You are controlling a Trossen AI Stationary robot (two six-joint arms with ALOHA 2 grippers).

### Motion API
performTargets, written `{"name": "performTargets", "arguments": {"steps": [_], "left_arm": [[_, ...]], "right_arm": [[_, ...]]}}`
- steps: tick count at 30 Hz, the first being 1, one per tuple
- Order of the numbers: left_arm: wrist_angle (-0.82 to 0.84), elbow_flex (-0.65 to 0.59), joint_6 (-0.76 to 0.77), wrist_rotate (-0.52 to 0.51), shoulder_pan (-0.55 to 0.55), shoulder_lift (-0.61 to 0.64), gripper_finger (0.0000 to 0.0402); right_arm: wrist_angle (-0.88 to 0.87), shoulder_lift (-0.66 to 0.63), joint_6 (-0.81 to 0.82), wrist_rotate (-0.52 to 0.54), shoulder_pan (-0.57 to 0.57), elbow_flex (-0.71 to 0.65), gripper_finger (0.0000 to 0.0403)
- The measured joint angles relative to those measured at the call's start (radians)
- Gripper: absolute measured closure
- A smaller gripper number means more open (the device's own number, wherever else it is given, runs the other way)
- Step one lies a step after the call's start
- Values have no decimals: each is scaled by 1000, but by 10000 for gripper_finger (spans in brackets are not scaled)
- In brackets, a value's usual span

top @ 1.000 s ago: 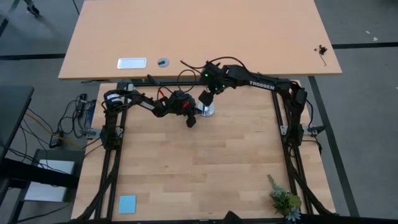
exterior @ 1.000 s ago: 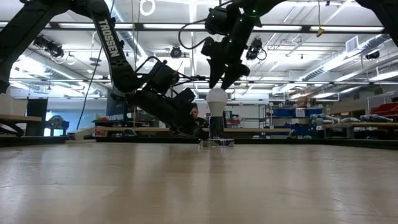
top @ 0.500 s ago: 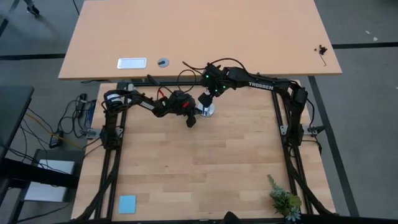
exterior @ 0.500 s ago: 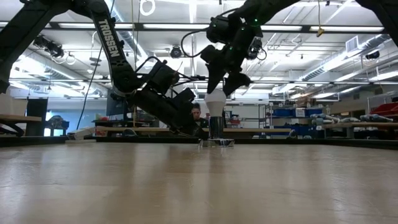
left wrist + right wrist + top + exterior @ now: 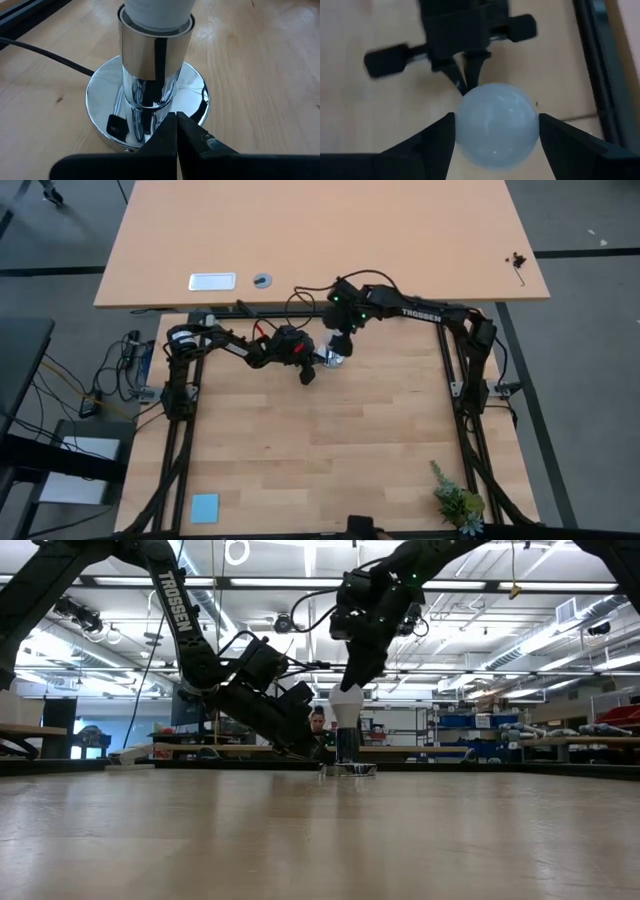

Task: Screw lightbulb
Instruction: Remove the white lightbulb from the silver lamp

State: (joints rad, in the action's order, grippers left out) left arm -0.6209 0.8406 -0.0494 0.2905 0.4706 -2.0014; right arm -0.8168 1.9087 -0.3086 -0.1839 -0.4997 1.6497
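Now I think I am at the turning step. The bulb (image 5: pixel 497 124) sits upright in the shiny socket (image 5: pixel 155 45), at the far middle of the table (image 5: pixel 330 460). My right gripper (image 5: pixel 496 131) comes down from above, its fingers on both sides of the bulb, seeming to touch it. My left gripper (image 5: pixel 176 131) is pinched tight, pressing on the socket's base. Next I should twist the bulb.

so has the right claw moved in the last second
Yes. In the low view the right claw has dropped from just above the small white pear-shaped lightbulb to straddle its top, and it has twisted relative to the fixed shiny chrome socket base.
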Motion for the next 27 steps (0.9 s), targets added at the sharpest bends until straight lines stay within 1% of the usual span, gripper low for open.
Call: {"name": "performTargets", "arguments": {"steps": [3, 5, 10, 13, 16, 21, 23, 25, 27], "left_arm": [[0, 0, -3, 0, 0, 0, 401], [0, 0, -11, 0, 0, 0, 401], [0, 0, -18, 1, 0, 0, 401], [0, 0, -18, 2, 0, 0, 401], [0, 0, -18, 2, 0, 0, 401], [0, 0, -18, 5, 0, 0, 401], [0, 0, -18, 6, 0, 0, 401], [0, 0, -16, 5, 0, 0, 401], [0, 0, -14, 5, 0, 0, 401]], "right_arm": [[-2, -1, -154, -14, -19, 0, 127], [0, -2, -220, -15, -32, 0, 128], [15, -9, -230, -20, -37, -2, 133], [16, -26, -222, -3, -22, -6, 132], [27, -49, -121, 32, -2, -7, 125], [28, -93, 61, 188, 38, -5, 111], [27, -101, 204, 194, 46, -5, 107], [35, -106, 352, 153, 47, -4, 104], [32, -97, 419, 122, 51, -3, 101]]}}
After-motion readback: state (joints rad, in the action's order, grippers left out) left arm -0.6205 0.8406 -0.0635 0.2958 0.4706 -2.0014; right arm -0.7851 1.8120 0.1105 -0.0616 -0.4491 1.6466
